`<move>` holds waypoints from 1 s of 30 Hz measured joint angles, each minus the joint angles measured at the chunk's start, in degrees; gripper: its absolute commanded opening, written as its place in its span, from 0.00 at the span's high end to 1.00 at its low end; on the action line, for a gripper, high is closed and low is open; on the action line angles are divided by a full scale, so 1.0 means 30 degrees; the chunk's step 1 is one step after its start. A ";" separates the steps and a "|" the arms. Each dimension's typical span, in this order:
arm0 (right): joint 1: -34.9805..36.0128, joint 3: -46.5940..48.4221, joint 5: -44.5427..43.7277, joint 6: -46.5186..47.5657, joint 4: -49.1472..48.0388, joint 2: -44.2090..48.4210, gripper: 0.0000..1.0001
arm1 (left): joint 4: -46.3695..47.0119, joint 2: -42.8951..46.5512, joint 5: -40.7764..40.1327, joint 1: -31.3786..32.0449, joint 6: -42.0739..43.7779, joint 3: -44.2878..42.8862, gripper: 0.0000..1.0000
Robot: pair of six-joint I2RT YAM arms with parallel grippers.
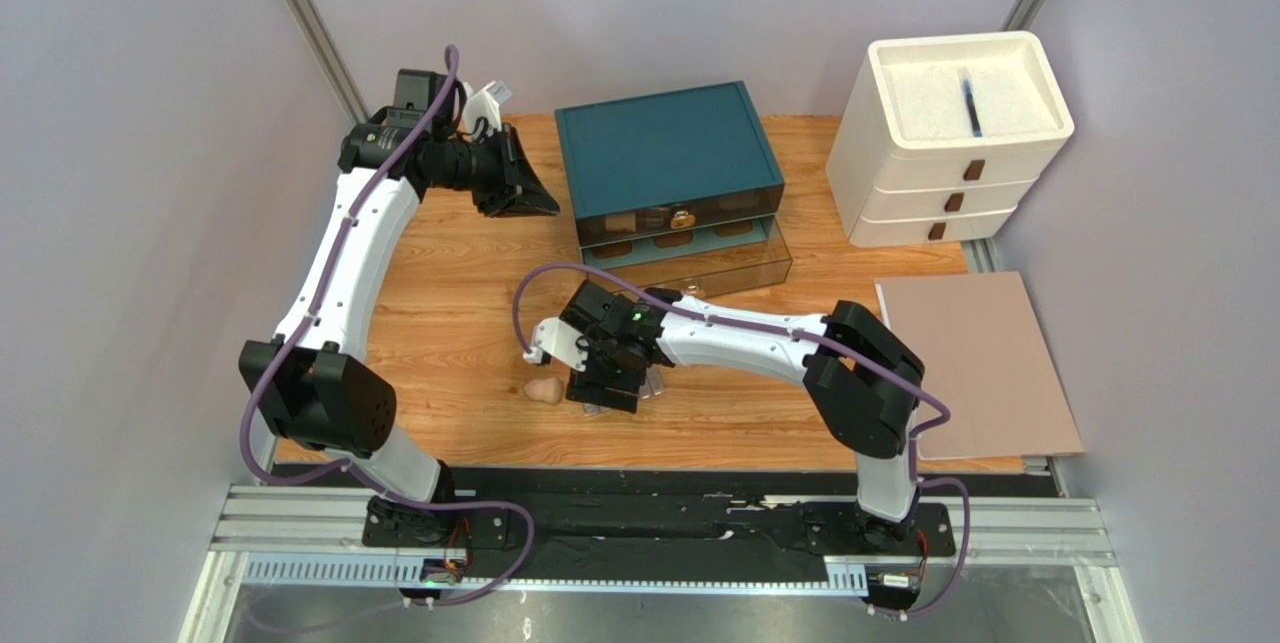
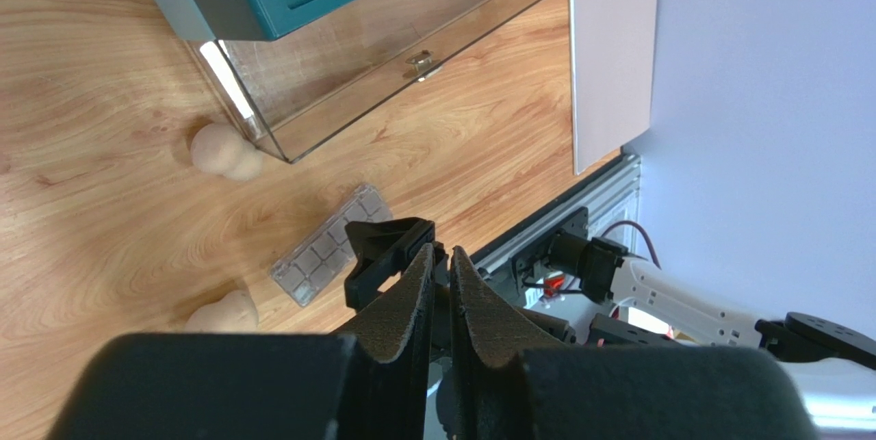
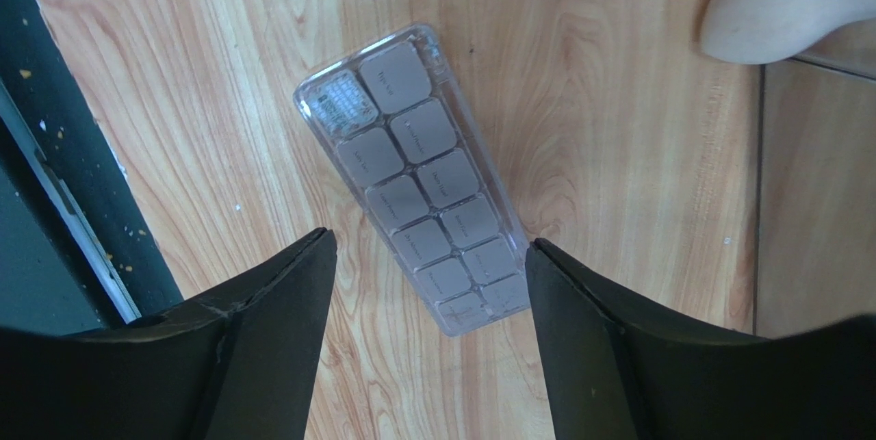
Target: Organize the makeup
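A flat grey gridded palette (image 3: 422,178) in a clear case lies on the wooden table, slanted. My right gripper (image 3: 427,255) hangs just above its near end, open, one finger on each side and nothing held. In the top view that gripper (image 1: 613,388) covers most of the palette. One beige sponge (image 1: 544,390) lies just left of it, and another sponge (image 2: 226,153) rests against the corner of the clear drawer (image 2: 391,60). My left gripper (image 1: 519,186) is raised at the back left. Its fingers (image 2: 411,296) are almost together, with a thin gap and nothing in it.
The teal drawer box (image 1: 669,156) stands at the back centre with its clear lower drawer (image 1: 706,265) pulled out. A white drawer unit (image 1: 947,133) is at the back right. A flat beige mat (image 1: 977,366) lies on the right. The black rail (image 1: 661,501) runs along the near edge.
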State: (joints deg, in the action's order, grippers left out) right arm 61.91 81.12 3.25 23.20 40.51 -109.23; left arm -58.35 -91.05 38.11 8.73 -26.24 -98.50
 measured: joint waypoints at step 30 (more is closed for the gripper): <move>0.1246 0.0401 -0.2965 -0.0816 0.0386 -0.2157 1.00 | 0.0153 0.0117 0.0233 -0.0095 0.0350 0.0532 0.85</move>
State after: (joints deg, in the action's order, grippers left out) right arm 65.65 82.32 -5.65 20.75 41.67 -115.70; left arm -57.89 -90.70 38.81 8.45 -25.19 -96.90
